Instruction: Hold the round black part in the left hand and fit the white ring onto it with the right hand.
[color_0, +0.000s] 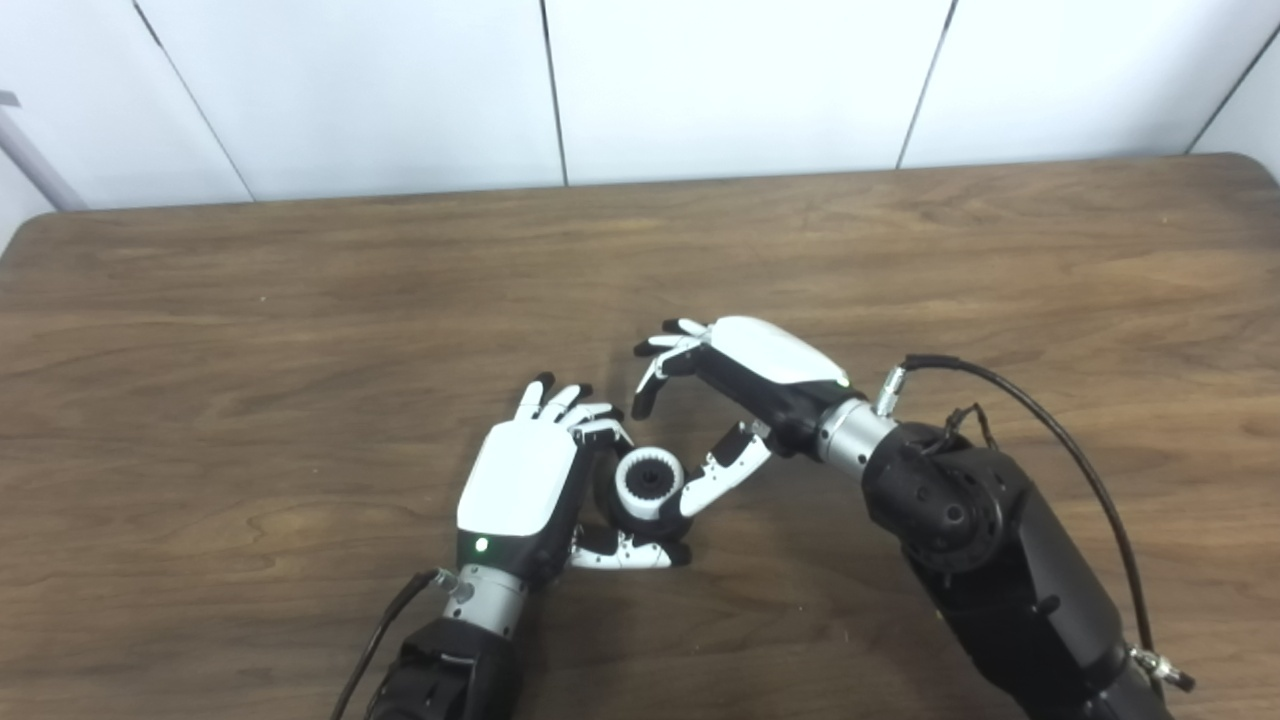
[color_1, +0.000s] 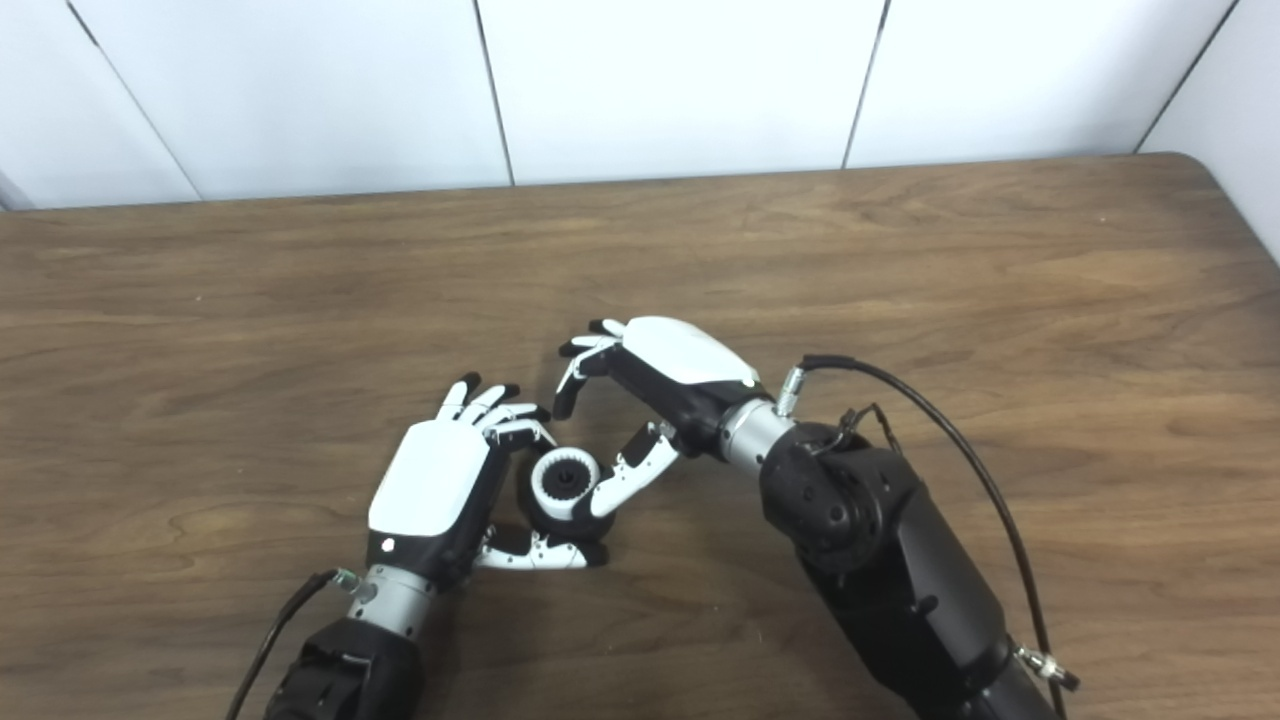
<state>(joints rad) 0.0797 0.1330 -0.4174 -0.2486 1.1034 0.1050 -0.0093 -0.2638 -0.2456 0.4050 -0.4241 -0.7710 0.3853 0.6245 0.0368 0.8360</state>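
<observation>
White ring (color_0: 648, 481) sits on round black part (color_0: 612, 500), low over wooden table (color_0: 300, 330). Left hand (color_0: 520, 480) cups part, fingers mostly extended. Right hand (color_0: 740, 385): thumb on ring's side, other fingers spread clear. Judgement: fitting near done; full seating unclear, release left.
</observation>
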